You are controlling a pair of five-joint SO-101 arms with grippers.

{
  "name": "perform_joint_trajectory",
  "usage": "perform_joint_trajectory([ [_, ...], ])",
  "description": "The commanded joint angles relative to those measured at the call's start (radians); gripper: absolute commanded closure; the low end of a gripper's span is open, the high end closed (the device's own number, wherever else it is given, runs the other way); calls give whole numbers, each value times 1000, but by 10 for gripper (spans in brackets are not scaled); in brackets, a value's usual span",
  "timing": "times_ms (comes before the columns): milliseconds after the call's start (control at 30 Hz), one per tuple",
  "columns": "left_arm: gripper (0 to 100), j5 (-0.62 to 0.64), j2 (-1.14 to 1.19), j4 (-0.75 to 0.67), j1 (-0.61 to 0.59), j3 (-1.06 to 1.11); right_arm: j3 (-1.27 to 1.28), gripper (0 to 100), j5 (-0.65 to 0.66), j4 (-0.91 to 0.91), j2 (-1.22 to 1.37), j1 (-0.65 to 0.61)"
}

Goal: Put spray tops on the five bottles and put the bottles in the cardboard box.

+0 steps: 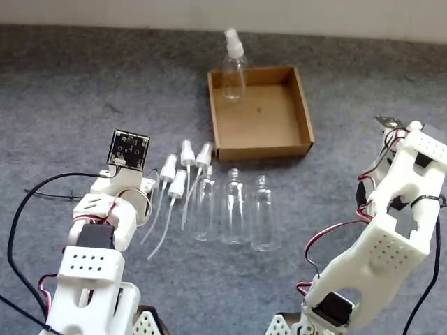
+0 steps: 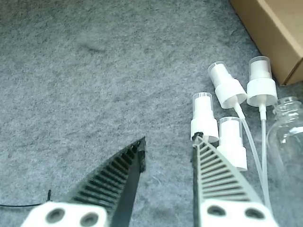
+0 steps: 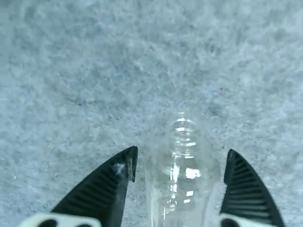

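Where left fingers (image 2: 118, 177) gape empty, right fingers (image 3: 109, 184) spread astride bottle (image 3: 182, 179), base cut off.

You're getting bright, diffuse light across the carpet (image 1: 77, 91); shadows are falling faint and short beside the lying bottles (image 1: 235, 209). Your right wrist view is running brightest, carpet looking washed out, and small glare spots are glinting on the clear bottle (image 3: 184, 175) there.
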Motion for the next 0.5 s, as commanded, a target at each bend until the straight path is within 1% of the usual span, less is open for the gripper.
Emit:
perform_joint_trajectory([
  [0,840,8,-15,-20,-7,-5,-12,726,34,28,-19,18],
  [233,840,8,-15,-20,-8,-5,4,726,34,-13,-19,35],
  [467,840,8,-15,-20,-10,-5,131,727,29,-147,-27,27],
])
